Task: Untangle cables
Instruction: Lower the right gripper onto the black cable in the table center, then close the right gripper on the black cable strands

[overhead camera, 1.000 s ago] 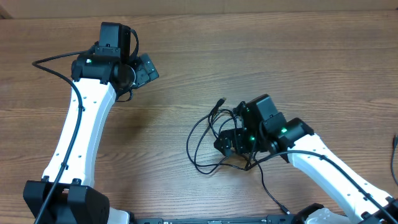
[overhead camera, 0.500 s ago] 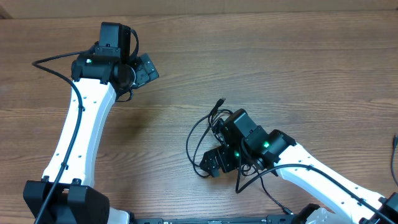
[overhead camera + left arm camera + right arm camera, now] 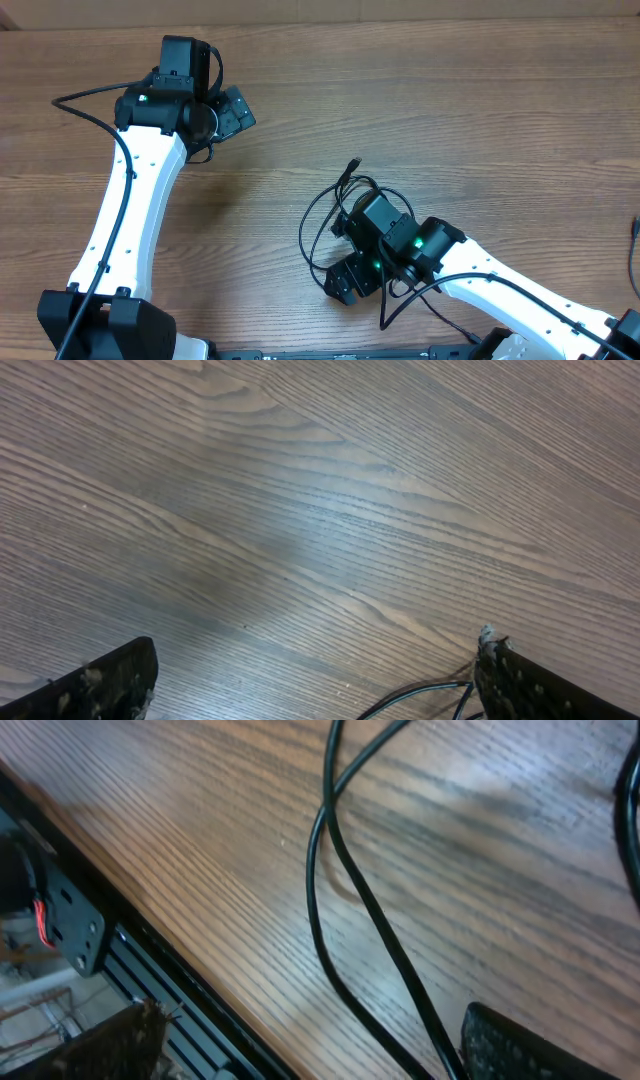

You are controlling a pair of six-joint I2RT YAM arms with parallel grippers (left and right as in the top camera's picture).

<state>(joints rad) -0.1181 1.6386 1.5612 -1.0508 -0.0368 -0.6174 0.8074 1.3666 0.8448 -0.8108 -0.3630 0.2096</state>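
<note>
Right gripper, jaws apart, low over the cables, which lie toward 5 o'clock of table centre; two of them cross in the gap. Closing here may pinch both and tighten the tangle. Left gripper, jaws apart, hangs at 10 o'clock

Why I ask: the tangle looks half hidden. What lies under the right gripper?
Under the right gripper, the wrist view shows two crossing cables on the table; overhead, its arm hides the bundle's middle.
</note>
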